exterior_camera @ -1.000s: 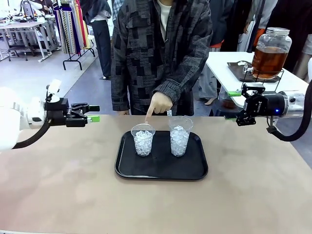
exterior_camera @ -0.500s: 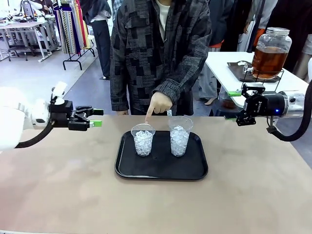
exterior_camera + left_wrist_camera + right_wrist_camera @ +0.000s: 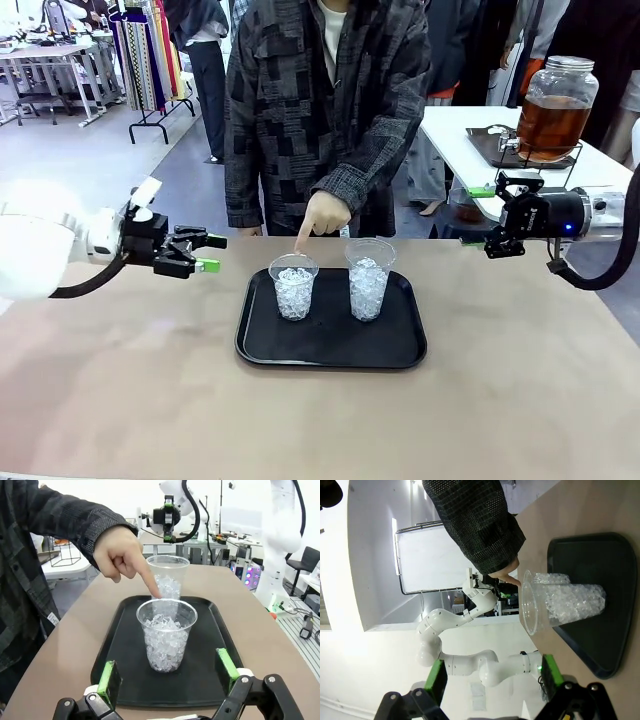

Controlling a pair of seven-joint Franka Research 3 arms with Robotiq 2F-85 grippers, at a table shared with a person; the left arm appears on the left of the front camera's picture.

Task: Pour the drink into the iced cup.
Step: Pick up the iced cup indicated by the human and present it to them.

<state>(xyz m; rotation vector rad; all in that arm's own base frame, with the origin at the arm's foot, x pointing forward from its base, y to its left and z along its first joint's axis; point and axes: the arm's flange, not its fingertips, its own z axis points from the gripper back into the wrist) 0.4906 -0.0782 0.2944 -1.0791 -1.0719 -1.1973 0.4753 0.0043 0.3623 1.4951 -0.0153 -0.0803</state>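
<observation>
No pouring yet: the pointed-at ice-filled clear plastic cup (image 3: pixel 294 288) holds only ice; left hand (image 3: pixel 210 253) and right hand (image 3: pixel 475 215) gape empty.

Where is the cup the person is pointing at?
In the front view, the cup stands on the left half of the black tray, beside the taller cup, just under the person's hand.

In the left wrist view the taller clear plastic cup of ice (image 3: pixel 168 569) is half hidden behind the shorter clear plastic cup of ice (image 3: pixel 166 635) and the person's pointing finger (image 3: pixel 146 580). The green-padded fingers (image 3: pixel 108 679) of the robot's left hand (image 3: pixel 167 667) cover the near corners of the black plastic tray (image 3: pixel 120 630). Seen from the right wrist, the taller cup hides most of the shorter one. In the front view the spigot of the big clear glass dispenser jar (image 3: pixel 553 100) is too small to tell.
</observation>
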